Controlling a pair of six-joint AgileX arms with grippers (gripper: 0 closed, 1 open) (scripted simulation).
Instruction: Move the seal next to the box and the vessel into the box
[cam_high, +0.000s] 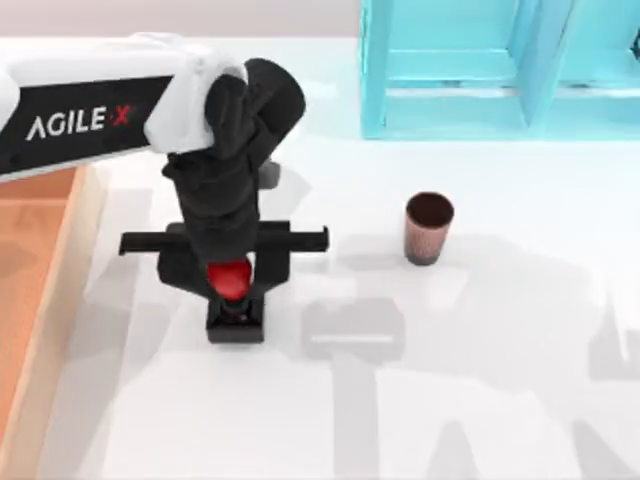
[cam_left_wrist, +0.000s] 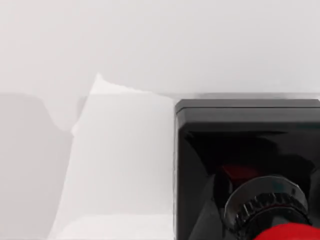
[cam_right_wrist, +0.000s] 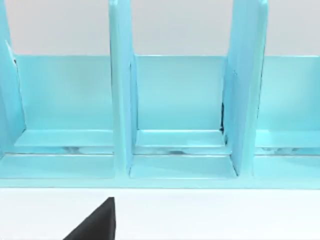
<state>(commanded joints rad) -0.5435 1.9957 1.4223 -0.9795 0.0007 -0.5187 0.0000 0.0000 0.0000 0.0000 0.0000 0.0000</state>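
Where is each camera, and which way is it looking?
Top view: sits above the table, looking down at the seal, the vessel, the box and the blue shelf; my left arm reaches in, its left gripper at the seal.
Left wrist view: rides on the left arm's wrist, looking closely at the seal on the table.
Right wrist view: rides on the right arm's wrist, facing the blue shelf; a dark gripper part shows at the edge.
Shared: the top and left wrist views share the seal; the top and right wrist views share the shelf.
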